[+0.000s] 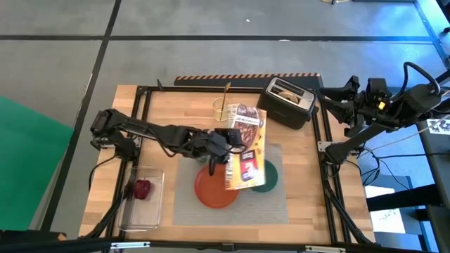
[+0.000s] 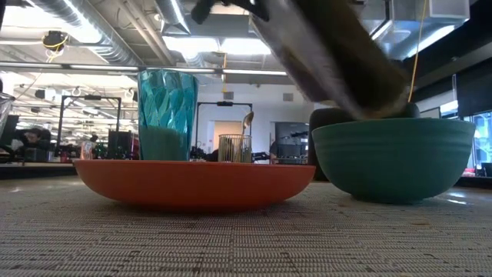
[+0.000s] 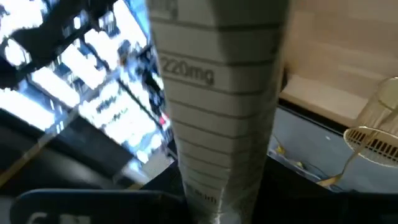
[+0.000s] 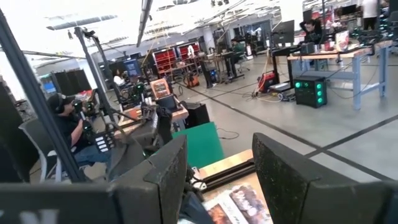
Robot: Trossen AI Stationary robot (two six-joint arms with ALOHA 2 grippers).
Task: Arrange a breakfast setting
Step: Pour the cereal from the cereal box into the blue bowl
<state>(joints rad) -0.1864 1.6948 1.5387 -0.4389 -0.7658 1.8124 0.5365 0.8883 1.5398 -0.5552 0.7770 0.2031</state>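
Observation:
My left gripper [image 1: 223,149] is shut on the yellow cereal box [image 1: 247,146], which it holds tilted above the teal bowl [image 1: 268,177]. The bowl and the round orange plate [image 1: 213,190] stand side by side on the grey placemat [image 1: 278,207]. In the low view the box [image 2: 330,54] slants down to the bowl's rim [image 2: 392,123], and the blue cup [image 2: 167,108] stands behind the plate [image 2: 192,181]. The gold spoon [image 1: 226,97] stands in a wire holder. The red fruit [image 1: 143,188] lies in a clear tub. My right gripper [image 4: 217,177] is open, off the table's right edge. My left gripper holds the cereal box by its long left edge [image 1: 232,149], about halfway along, coming level from the table's left. Its wrist view shows the box's narrow printed side [image 3: 217,93] between the fingers. The box is lifted clear and tilted, its lower end over the bowl.
The black toaster [image 1: 290,102] stands at the far right of the table, with something tan in its slots. The wire holder [image 1: 223,107] stands at the far middle. The clear tub [image 1: 140,200] sits at the near left. Bare wood lies left of the placemat.

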